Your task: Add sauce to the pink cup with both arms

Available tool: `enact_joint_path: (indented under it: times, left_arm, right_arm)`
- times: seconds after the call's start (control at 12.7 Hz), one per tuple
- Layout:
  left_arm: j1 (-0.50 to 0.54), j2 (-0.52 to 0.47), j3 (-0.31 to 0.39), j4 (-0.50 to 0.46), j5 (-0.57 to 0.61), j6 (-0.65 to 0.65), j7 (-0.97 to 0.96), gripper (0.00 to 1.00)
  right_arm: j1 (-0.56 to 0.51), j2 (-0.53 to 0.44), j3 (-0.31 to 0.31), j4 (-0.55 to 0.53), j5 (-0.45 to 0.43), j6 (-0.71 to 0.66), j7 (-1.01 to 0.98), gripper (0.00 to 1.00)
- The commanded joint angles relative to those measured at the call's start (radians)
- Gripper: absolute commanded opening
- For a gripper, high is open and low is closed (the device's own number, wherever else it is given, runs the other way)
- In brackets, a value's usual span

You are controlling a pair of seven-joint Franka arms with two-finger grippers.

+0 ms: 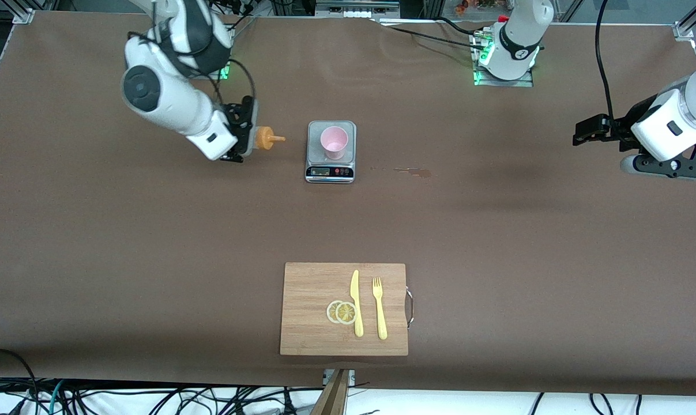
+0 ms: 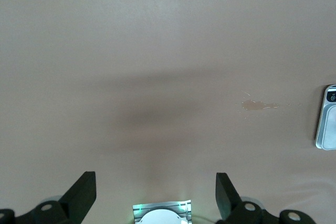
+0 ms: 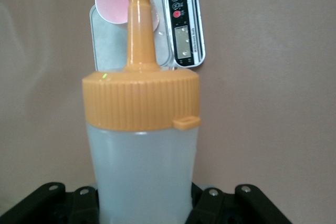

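Note:
My right gripper (image 1: pixel 241 138) is shut on the sauce bottle (image 1: pixel 264 138) and holds it tipped on its side above the table. The orange nozzle points toward the pink cup (image 1: pixel 334 142), with a gap between them. The cup stands upright on a small silver scale (image 1: pixel 331 167). In the right wrist view the bottle (image 3: pixel 142 145) fills the middle, with the cup (image 3: pixel 113 3) and the scale (image 3: pixel 181 24) past its nozzle. My left gripper (image 1: pixel 581 131) is open and empty and waits over the left arm's end of the table; it also shows in the left wrist view (image 2: pixel 156 179).
A wooden cutting board (image 1: pixel 301 311) with a yellow knife (image 1: pixel 356 302), a yellow fork (image 1: pixel 379 308) and lemon slices (image 1: pixel 342 312) lies nearer the front camera. A small brownish stain (image 1: pixel 408 170) marks the table beside the scale, toward the left arm's end.

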Motion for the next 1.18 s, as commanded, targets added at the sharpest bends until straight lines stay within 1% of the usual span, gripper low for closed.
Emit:
enact_joint_path:
  times: [0.0, 0.16, 0.31, 0.63, 0.94, 1.1]
  left_arm:
    - [0.005, 0.013, -0.004, 0.027, 0.017, -0.006, -0.003, 1.0]
    - [0.005, 0.013, -0.004, 0.027, 0.017, -0.006, -0.003, 1.0]
    - [0.005, 0.013, -0.004, 0.027, 0.015, -0.006, -0.006, 1.0]
    - [0.004, 0.013, -0.005, 0.027, 0.015, -0.006, -0.007, 1.0]
    - [0.005, 0.013, -0.005, 0.025, 0.014, -0.008, -0.007, 1.0]
    - [0.005, 0.013, -0.004, 0.027, 0.014, -0.006, -0.007, 1.0]
  right_arm:
    - [0.008, -0.038, 0.079, -0.03, -0.112, 0.02, 0.171, 0.13]
    - [0.016, -0.029, 0.134, -0.03, -0.208, 0.017, 0.283, 0.13]
    - [0.037, -0.012, 0.158, -0.035, -0.258, 0.017, 0.367, 0.13]
    - [0.112, 0.05, 0.164, -0.025, -0.364, 0.019, 0.542, 0.13]
    - [0.157, 0.097, 0.173, -0.004, -0.451, 0.008, 0.647, 0.13]
    - [0.174, 0.117, 0.184, 0.017, -0.471, -0.016, 0.673, 0.13]
